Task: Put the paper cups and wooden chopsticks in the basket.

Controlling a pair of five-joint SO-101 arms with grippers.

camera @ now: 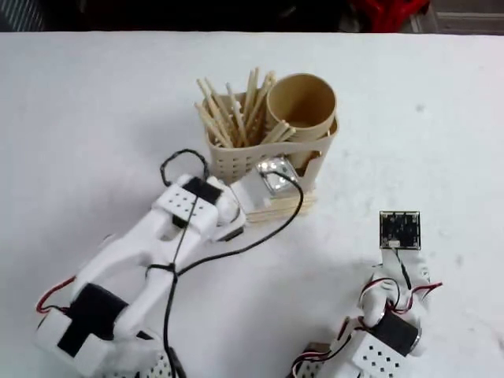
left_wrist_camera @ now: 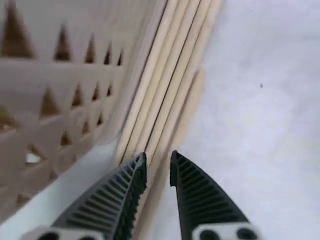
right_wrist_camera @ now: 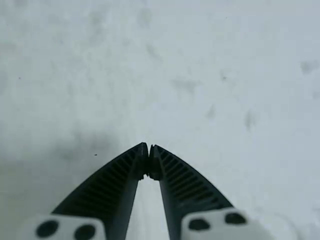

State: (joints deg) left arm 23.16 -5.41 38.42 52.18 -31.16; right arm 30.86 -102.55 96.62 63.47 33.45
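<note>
- Loose chopsticks (left_wrist_camera: pixel 167 90): a flat row lying against the basket (camera: pixel 236 161) base. Light, stiff, smooth, likely to roll; best pinched mid-length.
- Basket contents: standing chopsticks (camera: pixel 228 110), paper cups (camera: pixel 302 102).
- Left gripper (left_wrist_camera: pixel 158 167): jaws narrowly parted over the loose row, gripping nothing.
- Right gripper (right_wrist_camera: pixel 149 162): closed, empty, well apart from the basket.

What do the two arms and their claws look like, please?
The left arm and right arm are white with black blocks. A black cable trails the left, red and white wires the right. The left claw and right claw are dark, ribbed and pointed.
</note>
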